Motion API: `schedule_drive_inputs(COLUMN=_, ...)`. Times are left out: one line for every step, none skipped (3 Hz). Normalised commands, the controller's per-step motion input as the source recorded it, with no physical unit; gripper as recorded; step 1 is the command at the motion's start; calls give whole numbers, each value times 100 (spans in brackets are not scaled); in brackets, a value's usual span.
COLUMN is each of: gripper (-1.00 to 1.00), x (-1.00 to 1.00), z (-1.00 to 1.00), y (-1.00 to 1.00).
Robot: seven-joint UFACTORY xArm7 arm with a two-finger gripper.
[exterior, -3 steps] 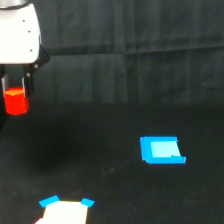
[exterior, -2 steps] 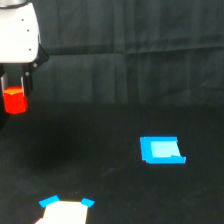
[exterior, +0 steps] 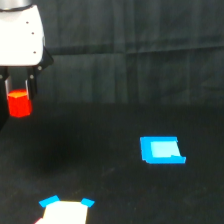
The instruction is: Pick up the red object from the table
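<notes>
In the exterior view, the only one on hand, a white-bodied arm hangs at the upper corner on the view's left, its gripper carrying the red object clear above the table. The jaws are clamped on the small block: a dark finger shows on either side of it, the two pressing its upper part while its lower half juts out beneath them, bright red-orange with a paler orange band along the top. The block sits upright between the fingers, and dark surface shows all around and under it, so it touches nothing but the gripper. Below it, slightly toward the view's right, a soft dim patch darkens the black tabletop. The table itself is a broad matte black plane that runs back to a backdrop just as dark, with a faint horizontal crease where the two meet. Well apart from the gripper, toward the view's right and lower in the frame, a flat blue rectangle lies on the table, its middle a paler blue than its rim. At the bottom edge, nearer the view's left, a white sheet with blue corners lies flat and is cut off by the frame; what it is cannot be told.
</notes>
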Motion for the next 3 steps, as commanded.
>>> schedule_drive_inputs(gripper=-100, x=-43, z=19, y=-35)
schedule_drive_inputs(gripper=-100, x=-8, z=12, y=-5)
schedule_drive_inputs(gripper=-100, x=-51, z=16, y=0)
